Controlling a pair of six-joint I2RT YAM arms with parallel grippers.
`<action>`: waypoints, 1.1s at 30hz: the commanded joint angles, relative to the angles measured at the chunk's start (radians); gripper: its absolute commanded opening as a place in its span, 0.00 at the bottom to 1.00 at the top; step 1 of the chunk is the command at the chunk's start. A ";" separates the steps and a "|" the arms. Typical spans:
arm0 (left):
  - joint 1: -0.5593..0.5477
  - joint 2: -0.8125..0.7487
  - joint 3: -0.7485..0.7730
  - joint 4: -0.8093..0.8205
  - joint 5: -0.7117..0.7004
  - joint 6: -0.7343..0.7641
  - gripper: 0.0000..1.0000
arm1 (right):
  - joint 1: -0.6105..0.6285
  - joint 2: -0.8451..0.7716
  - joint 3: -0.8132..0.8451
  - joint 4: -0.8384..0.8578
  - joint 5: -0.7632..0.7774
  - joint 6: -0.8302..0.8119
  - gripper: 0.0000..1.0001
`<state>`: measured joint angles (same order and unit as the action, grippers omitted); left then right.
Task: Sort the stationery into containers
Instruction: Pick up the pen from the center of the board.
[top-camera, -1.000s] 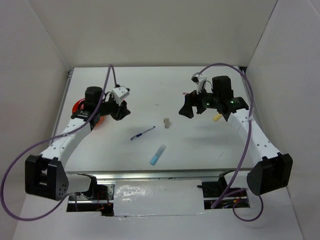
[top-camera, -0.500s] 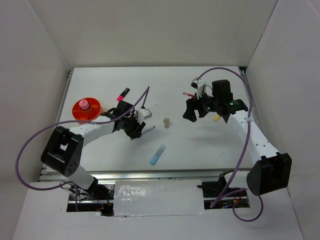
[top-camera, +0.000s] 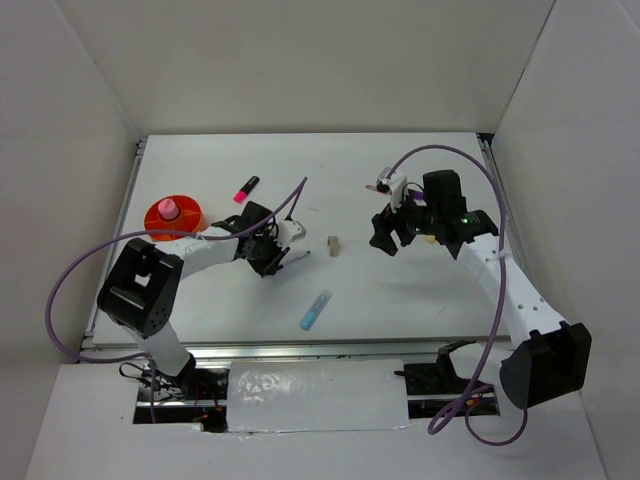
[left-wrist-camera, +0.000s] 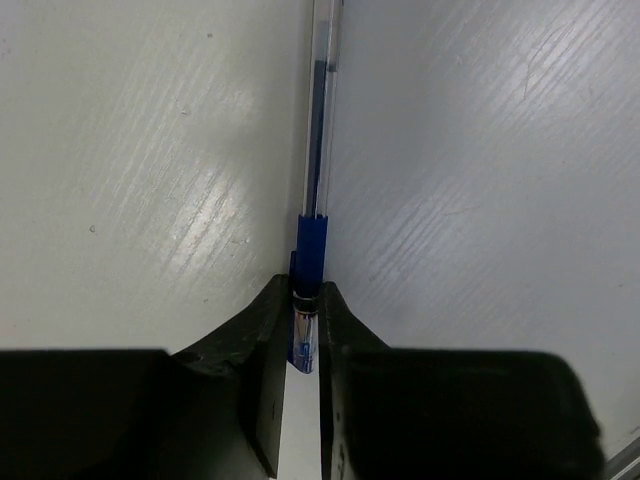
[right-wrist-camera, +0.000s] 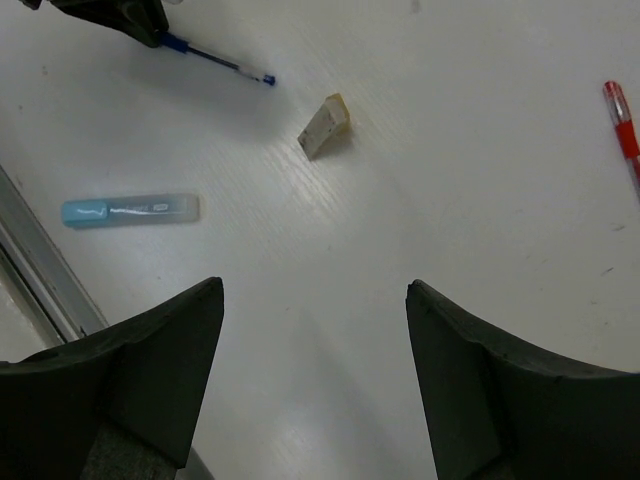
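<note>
Standing at the far left of the tabletop (top-camera: 400, 290), the orange cup (top-camera: 192, 226) is in full view now, with a pink piece (top-camera: 168, 208) inside it; one second ago the left arm hung over it and hid it. Just to its right and further back lies the pink highlighter with black cap (top-camera: 245, 188), which was also covered then. The left claw (left-wrist-camera: 305, 300) has come down to the tabletop and is now clenched on the thin blue pen (left-wrist-camera: 318, 150): both fingers press on the end of the pen, which lies flat and points away from the wrist. Half a second ago the fingers stood a little wider. The light blue highlighter (top-camera: 316, 310), near the front edge, and the beige block (top-camera: 333, 244), just right of the pen, have not moved. The right claw (right-wrist-camera: 312, 290) hovers above the tabletop, released and gripping nothing; it has shifted slightly toward the front edge. The red pen (right-wrist-camera: 622, 130) lies near it, on the far side.
</note>
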<state>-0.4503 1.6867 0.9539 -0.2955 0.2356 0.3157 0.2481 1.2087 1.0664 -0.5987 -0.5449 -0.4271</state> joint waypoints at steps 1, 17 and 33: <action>-0.004 -0.012 -0.020 -0.036 0.033 0.011 0.21 | 0.043 -0.055 -0.020 0.045 0.043 -0.096 0.79; 0.163 -0.282 0.011 -0.201 0.545 -0.279 0.00 | 0.266 -0.078 0.010 0.063 0.171 -0.335 0.79; 0.134 -0.455 0.003 -0.352 0.657 -0.468 0.00 | 0.609 0.025 0.029 0.143 0.230 -0.779 0.83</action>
<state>-0.3069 1.2453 0.9215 -0.5968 0.8364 -0.1204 0.8127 1.2118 1.0718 -0.5098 -0.3458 -1.1160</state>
